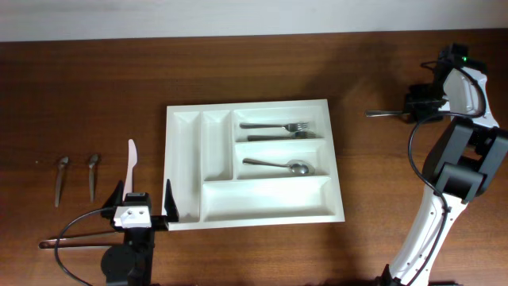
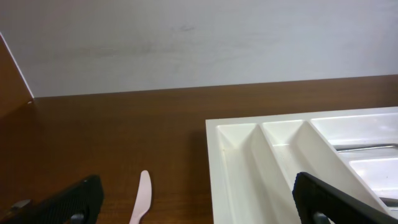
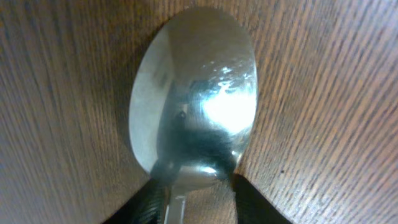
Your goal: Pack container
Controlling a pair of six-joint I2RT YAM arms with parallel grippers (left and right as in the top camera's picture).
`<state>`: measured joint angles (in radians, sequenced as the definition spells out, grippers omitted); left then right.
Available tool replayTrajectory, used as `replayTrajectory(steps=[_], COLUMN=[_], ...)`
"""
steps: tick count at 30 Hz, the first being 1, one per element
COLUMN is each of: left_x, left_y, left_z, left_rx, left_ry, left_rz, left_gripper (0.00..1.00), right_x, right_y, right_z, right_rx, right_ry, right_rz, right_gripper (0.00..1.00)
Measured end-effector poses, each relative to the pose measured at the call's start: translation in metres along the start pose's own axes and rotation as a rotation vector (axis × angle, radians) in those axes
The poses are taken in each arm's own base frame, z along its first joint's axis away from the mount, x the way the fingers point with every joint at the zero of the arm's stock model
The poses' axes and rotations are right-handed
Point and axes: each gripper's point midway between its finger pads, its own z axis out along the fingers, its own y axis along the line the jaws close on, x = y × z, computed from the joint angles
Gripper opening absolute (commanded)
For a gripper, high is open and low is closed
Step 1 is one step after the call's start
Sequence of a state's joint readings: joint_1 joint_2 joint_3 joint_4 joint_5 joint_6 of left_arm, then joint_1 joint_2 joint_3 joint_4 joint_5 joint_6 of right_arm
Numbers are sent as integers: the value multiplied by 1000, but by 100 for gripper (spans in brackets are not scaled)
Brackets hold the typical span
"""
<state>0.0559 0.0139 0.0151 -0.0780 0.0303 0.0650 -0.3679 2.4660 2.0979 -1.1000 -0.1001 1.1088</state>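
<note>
Right end effector [image 3: 194, 186] closing around spoon [image 3: 193, 99], handle cropped

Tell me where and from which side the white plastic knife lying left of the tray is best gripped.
Grip the white plastic knife on its handle, which seems to be the half nearer the robot, coming straight down from above. It lies flat on the table, pointing lengthwise away from the robot, so the jaws should close across its narrow width. The open left gripper is nearest.

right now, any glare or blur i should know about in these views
right wrist: bright glare on the spoon bowl, everything soft this close; left wrist: fingers dark and blurred, container rim crisp; overhead: even light, no glare
</note>
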Motion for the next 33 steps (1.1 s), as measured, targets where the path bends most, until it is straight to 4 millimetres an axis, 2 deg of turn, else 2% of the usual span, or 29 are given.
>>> replayTrajectory(steps=[7,14,28,31,33], left_x=[0,0,0,0,0], left_y=[0,0,0,0,0], left_z=[0,0,0,0,0], left_rx=[0,0,0,0,0], left_ry=[0,0,0,0,0], left_rz=[0,0,0,0,0], left_gripper=[99,99,99,99,99], right_x=[2,4,9,8,8], right_y=[1,3,9,14,19], right_z=[1,2,0,-6,-17], right_rx=[-6,-9,-17,-21,-27], right_ry=[10,17,31,32,30], right_rz=[4,8,-23,-46,-56], right_gripper=[23,10,5,5,4])
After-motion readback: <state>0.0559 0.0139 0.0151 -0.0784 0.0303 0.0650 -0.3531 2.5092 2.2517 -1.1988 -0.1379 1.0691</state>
